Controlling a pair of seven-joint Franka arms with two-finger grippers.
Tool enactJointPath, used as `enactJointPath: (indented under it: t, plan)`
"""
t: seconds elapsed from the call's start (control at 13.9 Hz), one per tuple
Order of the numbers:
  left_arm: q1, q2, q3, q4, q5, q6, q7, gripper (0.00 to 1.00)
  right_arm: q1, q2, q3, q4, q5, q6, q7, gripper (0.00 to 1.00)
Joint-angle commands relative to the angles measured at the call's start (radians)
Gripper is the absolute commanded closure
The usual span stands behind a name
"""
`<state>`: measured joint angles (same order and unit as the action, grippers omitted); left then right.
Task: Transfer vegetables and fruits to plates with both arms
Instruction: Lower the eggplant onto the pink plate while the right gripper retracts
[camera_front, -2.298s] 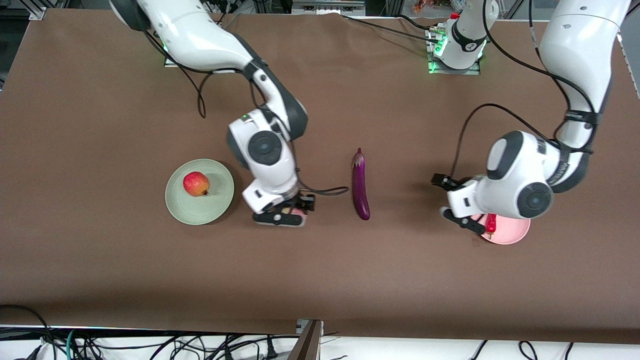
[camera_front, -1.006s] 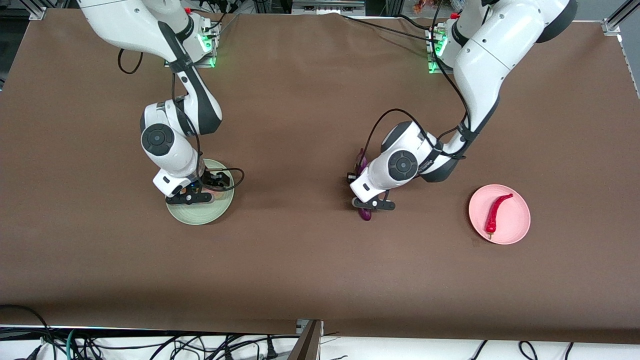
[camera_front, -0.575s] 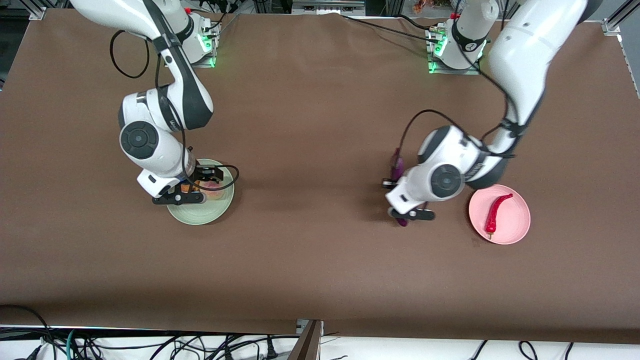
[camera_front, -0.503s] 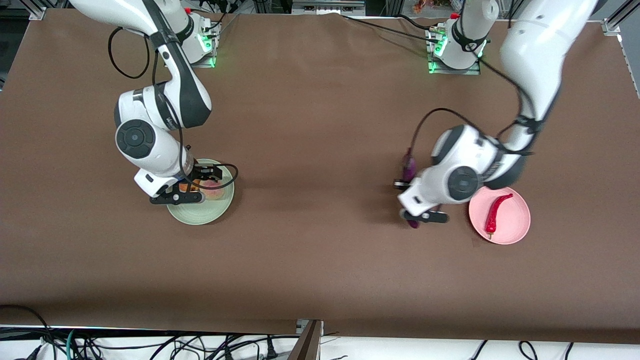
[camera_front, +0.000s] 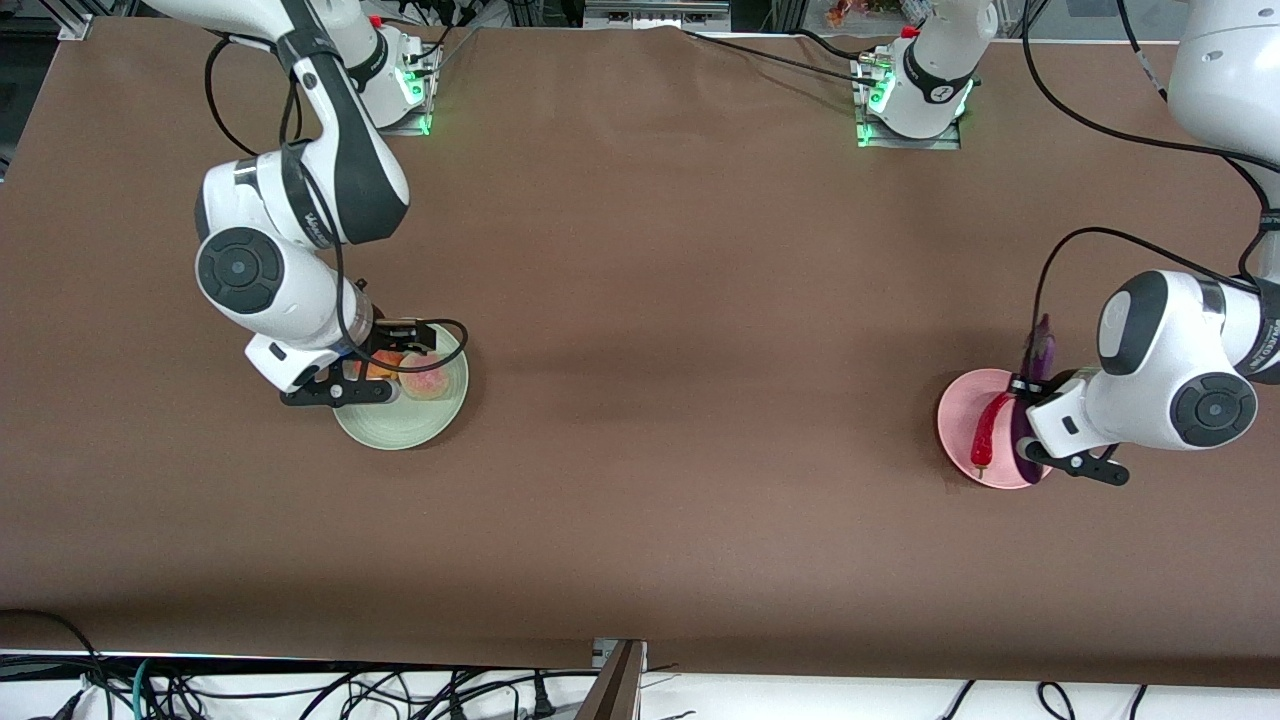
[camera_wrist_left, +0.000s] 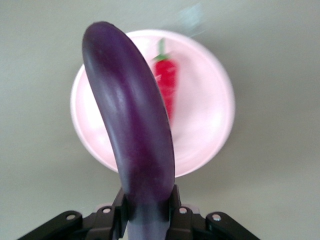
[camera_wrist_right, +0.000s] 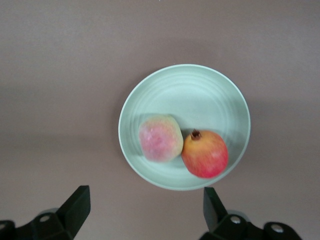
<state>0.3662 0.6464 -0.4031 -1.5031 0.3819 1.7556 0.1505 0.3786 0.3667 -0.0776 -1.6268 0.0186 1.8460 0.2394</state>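
The pale green plate (camera_front: 400, 425) holds the peach (camera_front: 425, 382) and the red-yellow pomegranate (camera_front: 380, 365), side by side. The right wrist view shows the plate (camera_wrist_right: 200, 95), the peach (camera_wrist_right: 160, 138) and the pomegranate (camera_wrist_right: 205, 154). My right gripper (camera_front: 338, 390) (camera_wrist_right: 145, 210) is open and empty above the plate's rim toward the right arm's end. My left gripper (camera_front: 1062, 458) (camera_wrist_left: 147, 210) is shut on the purple eggplant (camera_front: 1040, 350) (camera_wrist_left: 130, 115) and holds it over the pink plate (camera_front: 958, 420) (camera_wrist_left: 205, 115). The red chili (camera_front: 990, 425) (camera_wrist_left: 167, 85) lies on that plate.
The brown table (camera_front: 650, 300) stretches bare between the two plates. Both arm bases (camera_front: 910, 100) stand at the table's edge farthest from the front camera. Cables hang past the edge nearest the camera.
My left gripper has carried the eggplant from the table's middle to over the pink plate. My right gripper has drawn back from the green plate, with the peach left on it.
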Motion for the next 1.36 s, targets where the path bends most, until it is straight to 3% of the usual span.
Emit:
enactJointPath:
  t: [0.0,0.07,0.14,0.22,0.29,0.57,0.86,1.01,1.29]
  plan:
    - [-0.006,0.053,0.013,0.014,0.057,0.014,0.029,0.95,-0.006,-0.054,0.001,0.090,0.012,-0.154,0.000,0.00]
    - [0.000,0.073,0.015,0.014,0.060,0.037,0.073,0.93,-0.006,-0.080,-0.001,0.091,0.012,-0.177,-0.002,0.00]
    - [0.019,0.088,0.015,0.012,0.060,0.063,0.124,0.78,-0.006,-0.109,-0.001,0.091,0.012,-0.191,-0.002,0.00]
    - [0.031,0.091,0.014,0.012,0.052,0.070,0.145,0.21,-0.006,-0.132,-0.001,0.090,0.014,-0.209,-0.002,0.00]
    - [0.031,0.088,0.012,0.014,0.048,0.067,0.149,0.00,-0.007,-0.156,-0.001,0.090,0.012,-0.227,-0.002,0.00]
    - [0.027,0.055,-0.002,0.027,0.043,0.062,0.147,0.00,-0.006,-0.232,-0.030,0.090,0.012,-0.292,-0.002,0.00]
    - [0.027,-0.059,-0.129,0.030,0.041,0.056,0.130,0.00,-0.006,-0.244,-0.043,0.091,0.011,-0.314,-0.002,0.00]
    - [0.027,-0.132,-0.196,0.041,-0.010,-0.005,0.053,0.00,-0.009,-0.241,-0.054,0.096,0.017,-0.312,-0.003,0.00]
    - [-0.004,-0.243,-0.293,0.173,-0.029,-0.220,-0.164,0.00,-0.009,-0.235,-0.070,0.099,0.069,-0.301,-0.015,0.00]
